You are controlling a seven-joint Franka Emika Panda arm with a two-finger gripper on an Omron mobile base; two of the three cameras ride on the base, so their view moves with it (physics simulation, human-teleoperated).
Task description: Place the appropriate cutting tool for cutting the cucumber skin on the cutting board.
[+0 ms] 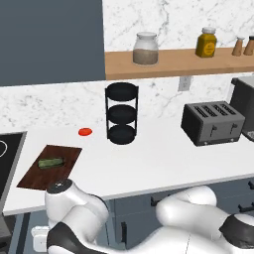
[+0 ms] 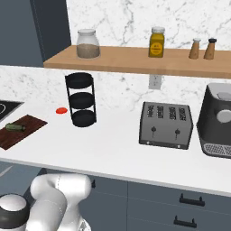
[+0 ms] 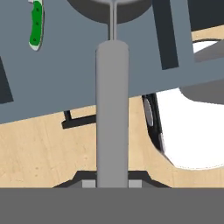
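Slim grey metal peeler (image 3: 112,109) sits clamped in the end effector (image 3: 112,183), long axis running straight out from the fingertips. Target dark brown wooden cutting board (image 1: 49,166) with stubby green cucumber (image 1: 51,162) lies on white tabletop (image 1: 158,158) at left, well above the low hand by my read.

counter (image 1: 149,163) white | on it: cutting board (image 1: 34,173), 3-tier rack (image 1: 121,114), toaster (image 1: 212,122), red disc (image 1: 85,132), poss. a lid

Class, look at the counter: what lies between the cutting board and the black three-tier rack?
In the left base view, a small red disc lies on the white counter between the cutting board and the rack; otherwise bare.
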